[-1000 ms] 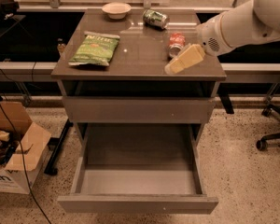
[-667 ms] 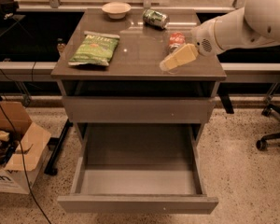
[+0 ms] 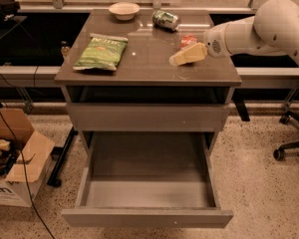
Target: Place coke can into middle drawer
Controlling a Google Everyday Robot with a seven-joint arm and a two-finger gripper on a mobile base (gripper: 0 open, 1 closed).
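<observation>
The gripper (image 3: 185,56) hovered over the cabinet top (image 3: 139,59), upper right of centre, just before the coke can (image 3: 188,40); whether it clasped anything could not be told. It should centre on the can's body, then lower into the open middle drawer (image 3: 147,195) at bottom centre.

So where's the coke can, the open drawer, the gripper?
coke can (image 3: 188,40): camera view, red side.
middle drawer (image 3: 147,193): camera view, bare inner floor.
gripper (image 3: 178,59): camera view, tip, above cabinet top (image 3: 139,59), beside coke can.

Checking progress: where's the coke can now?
In camera view, coke can sits on the cabinet top, right side, behind the gripper, near the green can.
</observation>
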